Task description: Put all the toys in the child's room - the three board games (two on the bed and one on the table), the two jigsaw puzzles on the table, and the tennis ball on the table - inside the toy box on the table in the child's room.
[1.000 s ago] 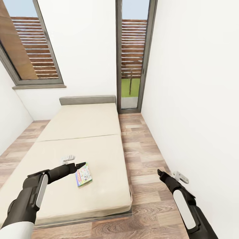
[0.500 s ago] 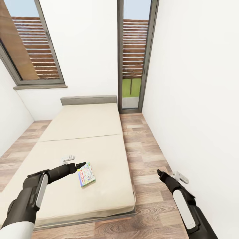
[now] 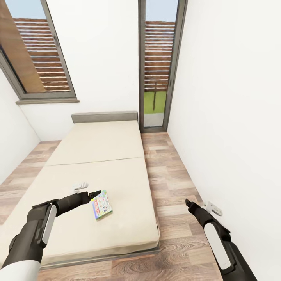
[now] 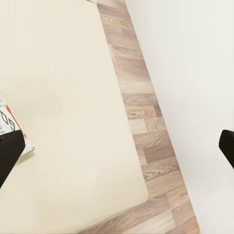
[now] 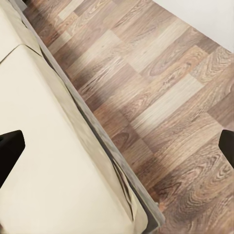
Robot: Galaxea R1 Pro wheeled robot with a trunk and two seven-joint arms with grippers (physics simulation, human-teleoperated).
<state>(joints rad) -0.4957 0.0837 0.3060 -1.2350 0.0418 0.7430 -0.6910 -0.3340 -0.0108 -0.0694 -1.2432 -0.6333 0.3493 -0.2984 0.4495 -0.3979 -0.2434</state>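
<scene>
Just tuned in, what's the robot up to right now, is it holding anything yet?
Nothing is held yet. The robot faces the bed, where one board game lies flat near the foot end. The left gripper is open and shows at the box's far left corner; in the left wrist view one fingertip overlaps the box corner. The right gripper is open too, hanging over the wood floor beside the bed.

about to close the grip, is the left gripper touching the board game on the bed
Cannot tell. In the head view the left gripper overlaps the board game's edge on the bed; neither view shows contact or a gap plainly.
</scene>
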